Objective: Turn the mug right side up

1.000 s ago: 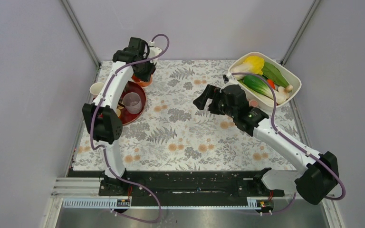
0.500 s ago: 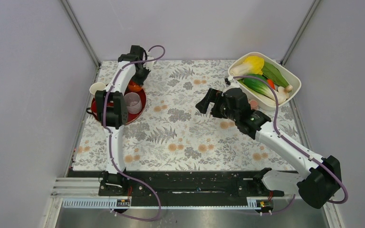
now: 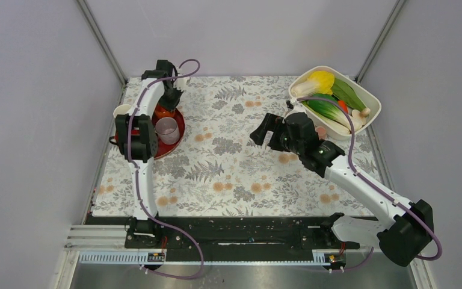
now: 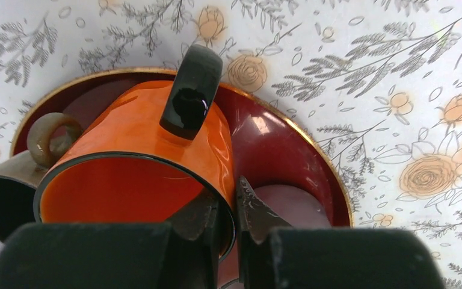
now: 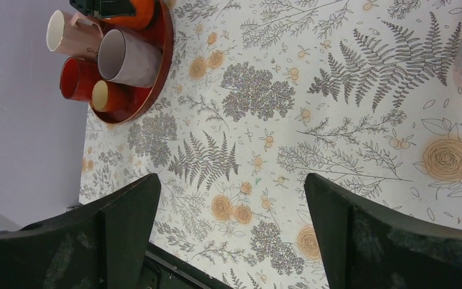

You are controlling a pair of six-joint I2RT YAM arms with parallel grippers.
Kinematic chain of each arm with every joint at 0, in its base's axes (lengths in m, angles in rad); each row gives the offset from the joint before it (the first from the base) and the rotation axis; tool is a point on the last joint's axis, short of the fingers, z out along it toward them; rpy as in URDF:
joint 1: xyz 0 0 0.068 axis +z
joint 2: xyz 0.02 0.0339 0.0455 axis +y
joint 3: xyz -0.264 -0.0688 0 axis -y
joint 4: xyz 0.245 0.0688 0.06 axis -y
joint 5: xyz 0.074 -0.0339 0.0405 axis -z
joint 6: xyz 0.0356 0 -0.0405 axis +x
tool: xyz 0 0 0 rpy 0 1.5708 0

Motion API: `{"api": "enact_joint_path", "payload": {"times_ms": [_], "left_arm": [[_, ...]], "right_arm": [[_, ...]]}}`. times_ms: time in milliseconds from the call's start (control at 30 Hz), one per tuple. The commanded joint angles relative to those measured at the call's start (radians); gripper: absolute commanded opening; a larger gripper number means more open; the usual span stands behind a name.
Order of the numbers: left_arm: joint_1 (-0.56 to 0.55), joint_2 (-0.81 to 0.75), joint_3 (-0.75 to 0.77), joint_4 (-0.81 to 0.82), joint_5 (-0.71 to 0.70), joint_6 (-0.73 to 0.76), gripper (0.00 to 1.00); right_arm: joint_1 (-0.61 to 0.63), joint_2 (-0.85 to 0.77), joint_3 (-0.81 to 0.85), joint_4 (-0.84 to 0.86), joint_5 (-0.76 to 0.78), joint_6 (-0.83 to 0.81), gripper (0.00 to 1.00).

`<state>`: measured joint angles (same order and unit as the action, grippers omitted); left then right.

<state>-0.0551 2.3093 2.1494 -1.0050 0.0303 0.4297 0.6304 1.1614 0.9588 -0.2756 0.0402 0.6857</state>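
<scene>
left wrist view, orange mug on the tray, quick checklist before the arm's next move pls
1. Left gripper pinching the orange mug at its rim: ok.
2. Mug right side up: ok, it is upright, mouth toward the wrist camera, black handle at the side.
3. Mug lifted off the red tray: cannot tell.
4. Room beside the mug: not ok, a brown cup sits right next to it.
5. Right gripper open, far from the tray: ok.
</scene>
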Motion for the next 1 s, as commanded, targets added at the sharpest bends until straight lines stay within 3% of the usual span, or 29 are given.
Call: {"api": "enact_joint_path", "payload": {"times_ms": [0, 300, 333, 433, 533, 633, 800, 867, 967], "left_arm": [[0.030, -0.005, 0.006, -0.020, 0.050, 0.016, 0.00], [0.055, 0.075, 0.106, -0.104, 0.098, -0.002, 0.00], [0.055, 0.083, 0.112, -0.105, 0.085, -0.008, 0.03], [0.055, 0.071, 0.104, -0.091, 0.078, -0.008, 0.29], [0.055, 0.013, 0.072, -0.052, 0.105, -0.010, 0.47], [0.055, -0.062, 0.049, -0.013, 0.132, -0.013, 0.54], [0.055, -0.188, 0.028, -0.005, 0.235, -0.007, 0.61], [0.055, -0.247, 0.002, 0.000, 0.279, -0.008, 0.64], [0.054, -0.328, -0.055, 0.007, 0.326, -0.014, 0.67]], "right_arm": [[0.008, -0.035, 0.001, -0.013, 0.038, -0.015, 0.99], [0.008, -0.042, 0.028, -0.062, 0.078, -0.031, 0.99], [0.007, -0.042, 0.036, -0.075, 0.090, -0.036, 0.99], [0.006, -0.043, 0.084, -0.166, 0.169, -0.045, 0.99], [0.006, -0.039, 0.148, -0.271, 0.277, -0.067, 1.00], [0.008, -0.033, 0.221, -0.391, 0.428, -0.076, 0.99], [-0.033, -0.040, 0.285, -0.564, 0.726, -0.032, 0.87], [-0.119, -0.052, 0.277, -0.568, 0.695, -0.042, 0.85], [-0.288, -0.033, 0.264, -0.514, 0.528, -0.131, 0.84]]}}
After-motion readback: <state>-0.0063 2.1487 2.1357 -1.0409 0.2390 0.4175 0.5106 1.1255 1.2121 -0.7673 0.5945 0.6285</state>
